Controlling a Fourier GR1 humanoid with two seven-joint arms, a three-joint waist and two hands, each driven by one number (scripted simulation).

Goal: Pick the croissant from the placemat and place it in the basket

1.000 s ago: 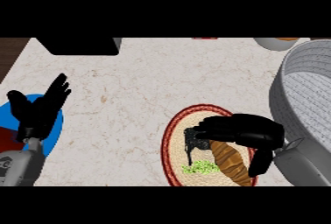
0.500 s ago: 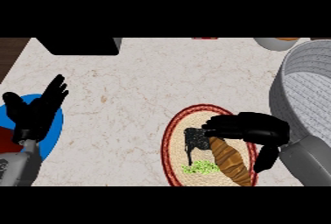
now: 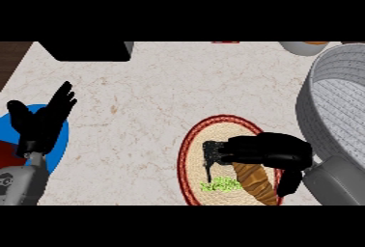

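**Two hands in view, right one open over the croissant**

Right hand (image 3: pixel 267 152) comes in from the lower right, forearm angled up and to the left, palm down over the round woven placemat (image 3: pixel 192 159) with the red rim. Its fingers are straight, reaching over the top end of the croissant (image 3: pixel 255 182), thumb hanging down along the pastry's right side. It isn't gripping the croissant, which is lying on the placemat with its lower brown half sticking out below the hand. The small green patch just left of the croissant is part of the placemat's design.

Left hand (image 3: pixel 43 120) is parked at the left edge over a blue plate (image 3: pixel 61 140), fingers straight and spread, pointing up and a bit right, holding nothing.

The grey basket (image 3: pixel 321 96) is at the right edge, just beside the placemat.

Compared with half a second ago: the right hand has slid down and moved in more over the croissant's top end, covering more of it. The croissant itself hasn't left the mat. Left hand looks the same as before.
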